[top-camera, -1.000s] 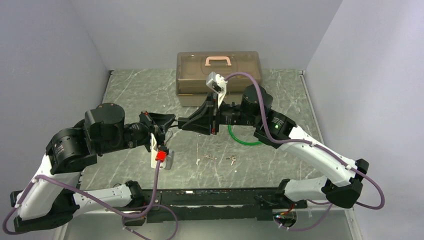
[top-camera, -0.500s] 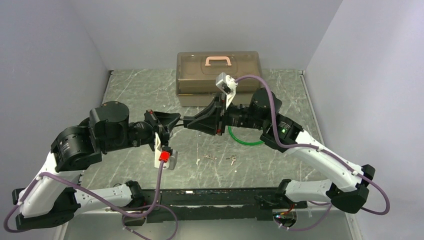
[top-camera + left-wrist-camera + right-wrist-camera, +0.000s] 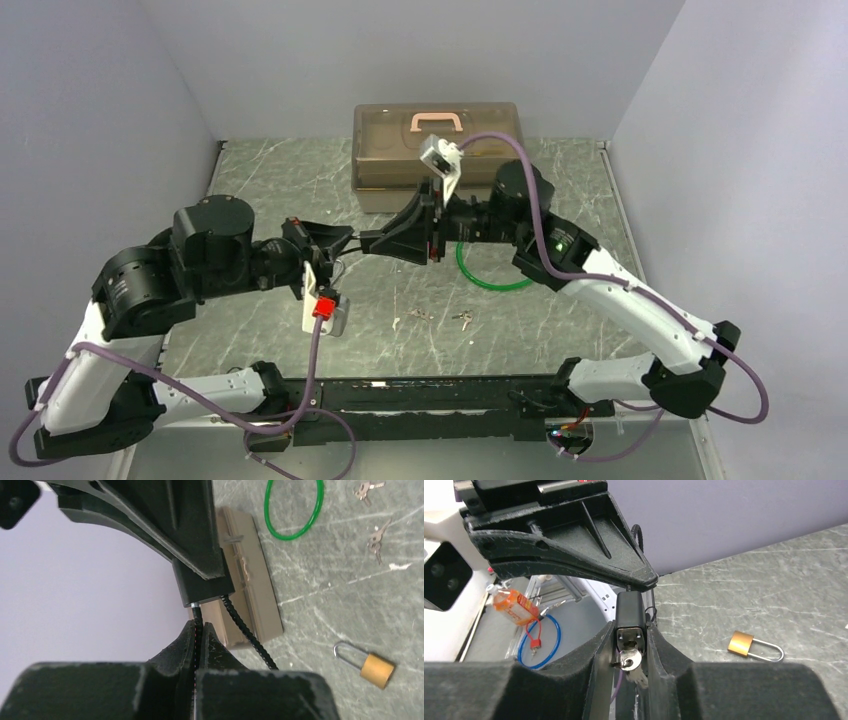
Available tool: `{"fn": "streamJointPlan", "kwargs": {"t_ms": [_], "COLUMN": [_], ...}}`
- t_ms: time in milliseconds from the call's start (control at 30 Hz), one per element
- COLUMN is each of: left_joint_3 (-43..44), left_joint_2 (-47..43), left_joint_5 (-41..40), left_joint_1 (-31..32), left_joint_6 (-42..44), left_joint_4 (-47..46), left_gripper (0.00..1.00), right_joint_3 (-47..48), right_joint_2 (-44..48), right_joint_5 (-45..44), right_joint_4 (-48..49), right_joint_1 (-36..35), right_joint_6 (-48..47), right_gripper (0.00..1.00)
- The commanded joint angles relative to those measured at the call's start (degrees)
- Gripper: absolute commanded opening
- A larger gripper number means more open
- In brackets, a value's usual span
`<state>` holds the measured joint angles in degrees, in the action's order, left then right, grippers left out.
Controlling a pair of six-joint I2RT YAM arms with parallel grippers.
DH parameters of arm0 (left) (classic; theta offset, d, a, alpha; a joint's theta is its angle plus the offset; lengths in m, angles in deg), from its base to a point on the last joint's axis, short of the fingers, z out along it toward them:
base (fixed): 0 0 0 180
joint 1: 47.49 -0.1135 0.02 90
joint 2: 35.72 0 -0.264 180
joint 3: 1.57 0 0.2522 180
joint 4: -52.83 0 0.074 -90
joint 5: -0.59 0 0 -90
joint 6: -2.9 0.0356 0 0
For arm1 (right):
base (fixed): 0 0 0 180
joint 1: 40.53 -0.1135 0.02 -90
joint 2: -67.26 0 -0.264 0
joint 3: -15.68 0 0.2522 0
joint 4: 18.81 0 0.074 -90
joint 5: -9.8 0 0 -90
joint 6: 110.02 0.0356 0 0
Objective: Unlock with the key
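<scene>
The black lock (image 3: 629, 607) is held in mid-air above the table (image 3: 270, 180), clamped between the fingers of the right gripper (image 3: 630, 630), with the key (image 3: 628, 660) seated in its end. Its thin cable (image 3: 242, 625) is pinched by the closed left gripper (image 3: 197, 627). A brass padlock (image 3: 741, 644) is seen lying on the table.

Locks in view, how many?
2. Black lock, key inserted, in the jaws of the right gripper; brass padlock lying on the table. Arms could hide more.
</scene>
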<state>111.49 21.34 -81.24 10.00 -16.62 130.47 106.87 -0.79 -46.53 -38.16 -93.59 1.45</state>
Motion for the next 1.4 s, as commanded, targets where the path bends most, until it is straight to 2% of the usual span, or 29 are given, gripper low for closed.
{"fn": "streamJointPlan", "kwargs": {"t_ms": [0, 200, 300, 500, 667, 1067, 1367], "left_joint_3": [4.37, 4.22, 3.64, 3.96, 3.55, 1.94, 2.29], "left_joint_2": [-3.36, -3.42, -3.66, -3.06, -2.83, -2.72, -2.63], "left_joint_5": [-6.38, -6.65, -6.23, -4.96, -4.41, -4.13, -4.56], "left_joint_1": [-1.26, -0.92, -0.75, -0.15, 0.59, 2.08, 2.58], "left_joint_6": [2.24, 3.09, 2.79, 2.98, 3.07, 2.79, 3.08], "left_joint_4": [6.58, 8.93, 8.95, 10.66, 10.64, 11.11, 11.18], "left_gripper": [0.0, 0.0, 0.0, 0.0, 0.0, 0.0, 0.0], "right_joint_3": [14.13, 28.32, 30.48, 37.8, 39.96, 49.62, 50.69], "right_joint_2": [-4.48, -11.38, -12.93, -18.24, -20.19, -28.09, -30.7], "right_joint_5": [4.15, 8.17, 9.06, 10.51, 10.06, 6.48, 4.99], "right_joint_4": [-12.03, -28.13, -31.86, -38.98, -40.04, -45.0, -48.67], "right_joint_1": [1.91, 2.41, 2.47, 1.95, 0.9, -5.69, -8.31], "right_joint_6": [-4.21, -12.01, -13.81, -17.04, -18.95, -26.61, -29.4], "right_gripper": [0.34, 0.63, 0.69, 0.71, 0.71, 0.64, 0.57]}}
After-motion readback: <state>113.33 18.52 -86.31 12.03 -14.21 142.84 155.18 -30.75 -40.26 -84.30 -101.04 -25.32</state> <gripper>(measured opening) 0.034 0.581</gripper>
